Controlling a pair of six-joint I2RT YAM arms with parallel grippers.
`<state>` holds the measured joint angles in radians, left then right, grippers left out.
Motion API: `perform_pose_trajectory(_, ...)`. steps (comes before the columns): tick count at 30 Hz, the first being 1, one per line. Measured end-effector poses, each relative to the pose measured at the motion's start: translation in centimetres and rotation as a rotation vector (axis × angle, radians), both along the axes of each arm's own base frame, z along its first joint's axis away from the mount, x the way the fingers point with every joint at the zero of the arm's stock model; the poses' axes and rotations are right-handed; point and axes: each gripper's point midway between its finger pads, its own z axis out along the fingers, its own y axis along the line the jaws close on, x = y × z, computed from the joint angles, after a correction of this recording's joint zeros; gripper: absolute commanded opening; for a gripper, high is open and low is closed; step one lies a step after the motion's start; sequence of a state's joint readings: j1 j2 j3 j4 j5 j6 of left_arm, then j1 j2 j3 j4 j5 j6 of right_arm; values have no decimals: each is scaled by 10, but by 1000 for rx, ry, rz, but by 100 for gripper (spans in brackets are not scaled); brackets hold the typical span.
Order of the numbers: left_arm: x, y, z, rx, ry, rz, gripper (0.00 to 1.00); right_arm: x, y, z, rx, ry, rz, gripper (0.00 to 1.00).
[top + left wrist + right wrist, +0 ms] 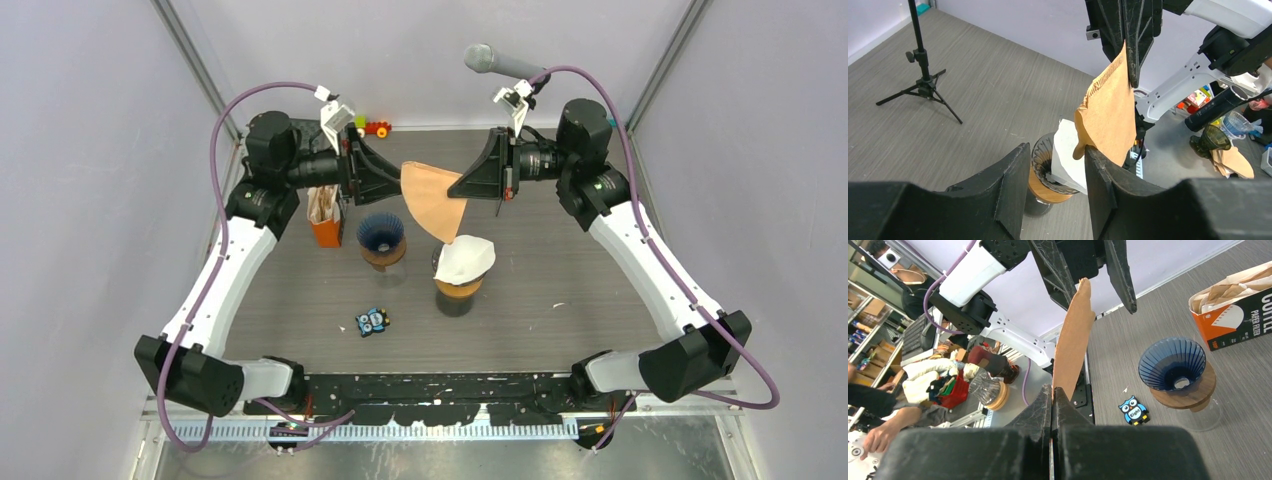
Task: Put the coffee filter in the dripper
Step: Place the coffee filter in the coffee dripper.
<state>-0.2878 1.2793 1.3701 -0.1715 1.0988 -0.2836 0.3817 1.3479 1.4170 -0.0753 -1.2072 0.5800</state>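
Aloft, right end effector (1052, 391) pinching filter (1073, 340), left end effector (1057, 150) spread

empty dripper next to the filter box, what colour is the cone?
The dripper cone is dark blue, ribbed; clearest in the right wrist view.

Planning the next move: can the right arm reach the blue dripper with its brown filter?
Probably yes: the right gripper is shut on the brown coffee filter, and the empty blue dripper nearby looks unobstructed.
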Motion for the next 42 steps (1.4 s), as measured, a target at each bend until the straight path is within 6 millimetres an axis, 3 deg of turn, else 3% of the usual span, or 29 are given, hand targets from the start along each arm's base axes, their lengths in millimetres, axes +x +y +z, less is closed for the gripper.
perform_pose_trajectory(17,-17,-13,-4,0,21,-104,48,2,0,-3,2,-1,-2,1)
perform_pose_trajectory(31,-11,-8,-8,63,-30,-46,46,4,-1,-12,-24,11,-19,1)
perform_pose_trajectory(36,-20,-20,-10,59,6,-86,47,7,0,-15,-28,22,-23,0)
perform_pose_trajectory(39,-25,-28,-14,62,29,-115,43,9,1,-16,-29,26,-27,1)
perform_pose_trajectory(42,-28,-30,-12,56,40,-125,32,10,1,-16,-29,25,-31,1)
